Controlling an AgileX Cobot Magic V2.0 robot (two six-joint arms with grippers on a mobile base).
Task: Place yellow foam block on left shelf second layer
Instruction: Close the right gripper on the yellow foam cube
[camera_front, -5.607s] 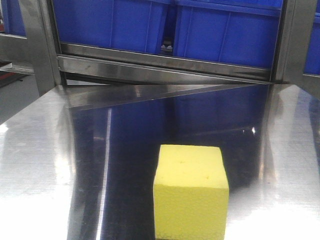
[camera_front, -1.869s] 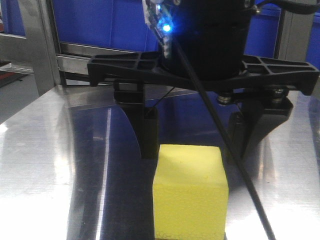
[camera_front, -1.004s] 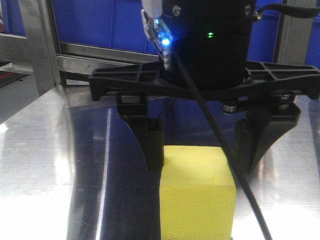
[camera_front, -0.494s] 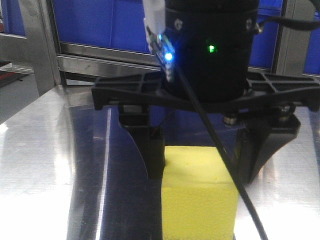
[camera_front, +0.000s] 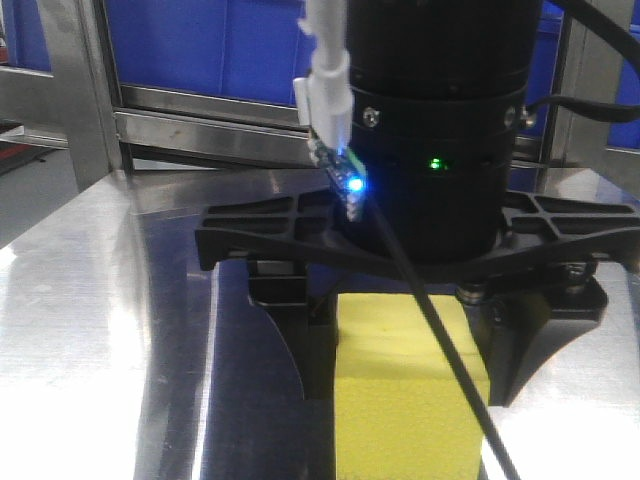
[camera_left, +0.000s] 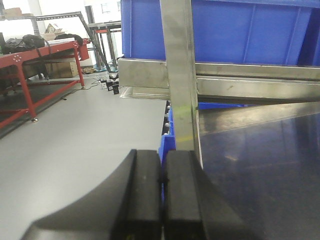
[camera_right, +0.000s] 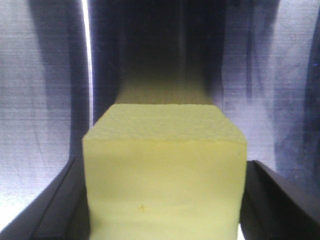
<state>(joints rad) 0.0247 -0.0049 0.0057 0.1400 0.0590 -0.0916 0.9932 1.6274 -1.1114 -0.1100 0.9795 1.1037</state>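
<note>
Straddled from above by the open black right gripper: a bright yellow foam block, roughly cube-shaped and finely pitted. Not yet gripped, only flanked at its left and right faces, with one black finger on each side and the fingers open around the foam. From the right wrist, shows the same (fingers flanking the yellow foam block, close to its sides).

Sits near the front of the shiny brushed-steel desk, a little right of centre. Rests on that desk, with the lower edge cut off by the frame.

On the round black wrist housing, a small blue light and a green light. Slanting down across the front of the block, a thin black cable. Far behind, large blue plastic bins above a horizontal steel rail.

Off at the left side, the left gripper: matte black fingers nearly closed, with nothing between them. Points toward a vertical steel post, with blue plastic bins beyond it, the dark reflective desk to the right, bare grey floor to the left, and a red-framed desk at the far left.
</note>
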